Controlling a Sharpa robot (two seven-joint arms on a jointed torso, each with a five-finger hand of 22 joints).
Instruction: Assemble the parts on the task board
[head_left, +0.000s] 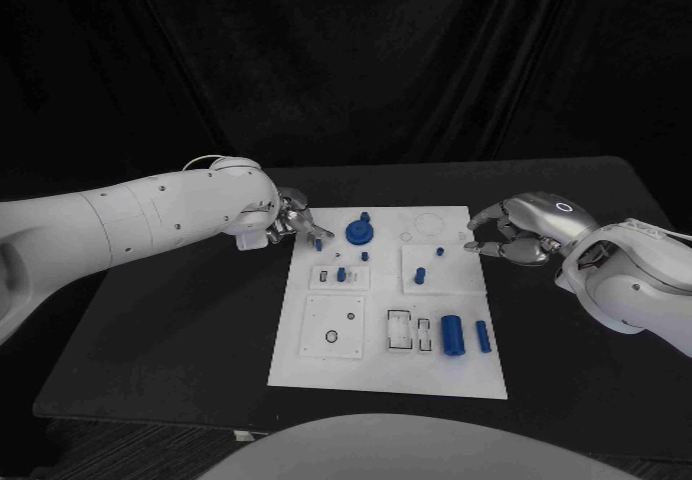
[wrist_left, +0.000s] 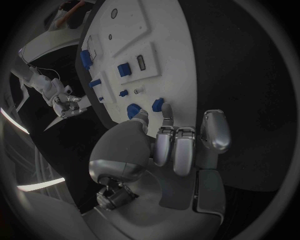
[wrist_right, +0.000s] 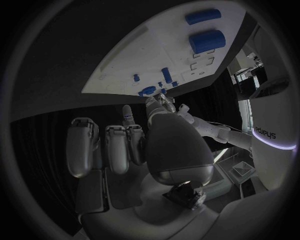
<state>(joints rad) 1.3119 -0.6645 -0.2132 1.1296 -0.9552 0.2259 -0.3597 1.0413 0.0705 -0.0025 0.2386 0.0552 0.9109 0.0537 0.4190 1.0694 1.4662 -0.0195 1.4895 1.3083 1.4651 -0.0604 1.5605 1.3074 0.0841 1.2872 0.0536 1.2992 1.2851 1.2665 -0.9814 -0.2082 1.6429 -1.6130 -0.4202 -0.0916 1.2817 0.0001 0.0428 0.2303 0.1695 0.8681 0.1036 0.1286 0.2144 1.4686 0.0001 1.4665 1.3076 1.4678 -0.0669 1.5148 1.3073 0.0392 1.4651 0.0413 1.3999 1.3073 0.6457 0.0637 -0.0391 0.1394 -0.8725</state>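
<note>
I can't tell whether the left hand (head_left: 293, 222) touches the small blue peg (head_left: 317, 243) at the task board (head_left: 375, 370)'s ten o'clock corner; its fingertips would hide any contact.

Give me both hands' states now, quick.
Left hand: empty, above a small blue part at the task board.
Right hand: curled, contents cannot be told.

Left hand (head_left: 294, 225) fingers curled, not pinching; right hand (head_left: 508, 238) curled, empty.
</note>
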